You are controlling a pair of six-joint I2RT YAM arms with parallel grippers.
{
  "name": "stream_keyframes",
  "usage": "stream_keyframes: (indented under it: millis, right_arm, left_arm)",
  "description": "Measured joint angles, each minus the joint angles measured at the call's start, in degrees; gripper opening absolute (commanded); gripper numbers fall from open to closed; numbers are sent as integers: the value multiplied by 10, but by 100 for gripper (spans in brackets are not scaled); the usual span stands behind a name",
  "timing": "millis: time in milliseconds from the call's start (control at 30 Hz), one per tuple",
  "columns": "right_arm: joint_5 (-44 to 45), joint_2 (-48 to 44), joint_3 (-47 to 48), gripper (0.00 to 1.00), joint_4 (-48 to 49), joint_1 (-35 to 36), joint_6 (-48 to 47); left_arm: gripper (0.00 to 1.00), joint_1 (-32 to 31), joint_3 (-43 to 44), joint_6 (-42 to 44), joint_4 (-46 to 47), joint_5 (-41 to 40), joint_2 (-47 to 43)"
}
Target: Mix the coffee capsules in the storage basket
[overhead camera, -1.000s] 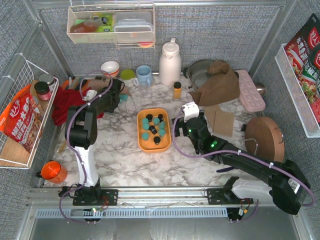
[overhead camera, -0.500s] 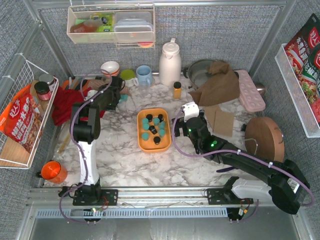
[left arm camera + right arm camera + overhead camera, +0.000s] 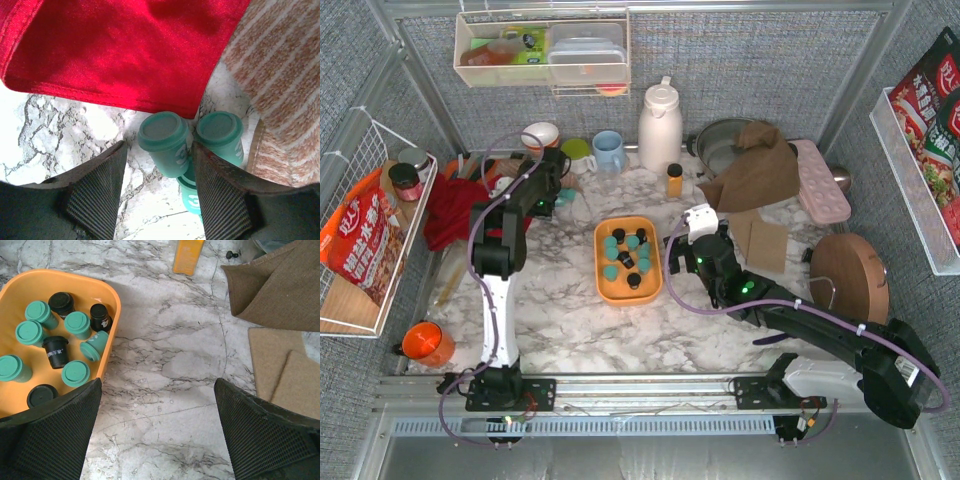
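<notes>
The shallow orange plastic tray [image 3: 70, 277] is seen on the white marbled surface [image 3: 165, 365]. Teal and black cup-shaped capsules [image 3: 77, 322] are held in it, most upright and one teal one tipped on its side. The right pincer [image 3: 157, 385] is spread wide with nothing between its fingers, just beside the tray's right rim. At the back left, three more teal capsules [image 3: 162, 137] are clustered on the surface at the edge of a red cloth [image 3: 125, 45]. One of them is straddled by the left pincer [image 3: 158, 145], which is closing, a gap being visible at one finger.
</notes>
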Motion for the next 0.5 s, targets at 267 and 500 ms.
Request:
stream_keyframes:
  millis: [267, 500]
  right_arm:
    - [0, 0, 0, 99, 0, 0, 0]
    - [0, 0, 0, 99, 0, 0, 0]
  left_arm:
    - [48, 2, 7, 5, -21, 5, 5]
    - [45, 2, -24, 44, -7, -4, -11]
